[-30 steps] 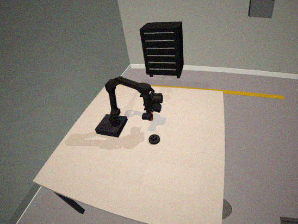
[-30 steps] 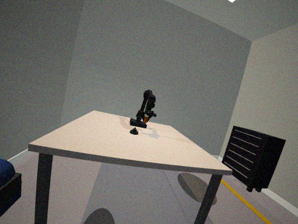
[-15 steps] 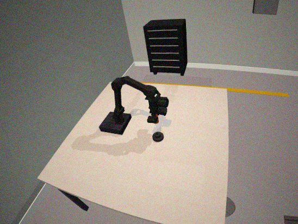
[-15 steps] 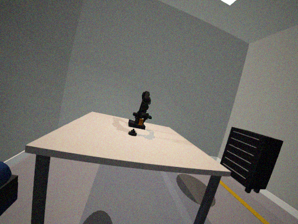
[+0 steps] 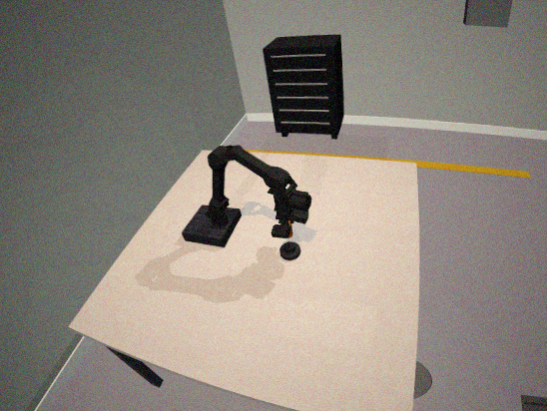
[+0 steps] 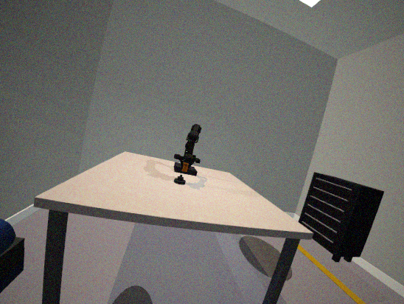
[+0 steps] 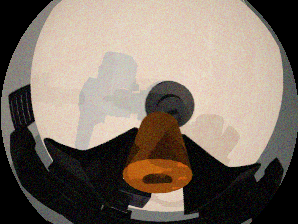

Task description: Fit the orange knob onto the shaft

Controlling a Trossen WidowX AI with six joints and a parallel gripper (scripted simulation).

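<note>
The orange knob (image 5: 290, 228) (image 6: 185, 167) (image 7: 145, 169) is held in the air, its holed end facing the wrist camera; a flattened dark opening shows in that end. My gripper (image 5: 285, 229) (image 6: 185, 165) (image 7: 159, 135) is shut on the knob, with a dark finger on each side. The round dark pedestal (image 5: 290, 254) (image 6: 179, 181) (image 7: 185, 98) stands on the table. The knob is above it and apart from it, with a gap showing in the exterior view. The short shaft (image 6: 180, 176) stands up from the pedestal; in the wrist view the knob's far end partly covers the pedestal's centre. The shaft's flat side cannot be made out.
The arm's base (image 5: 212, 226) stands on the pale table (image 5: 349, 309) (image 6: 122, 199), to the left of the pedestal in the top view. Shadows of the arm fall around the pedestal. A black drawer cabinet (image 5: 306, 90) (image 6: 332, 214) stands off the table.
</note>
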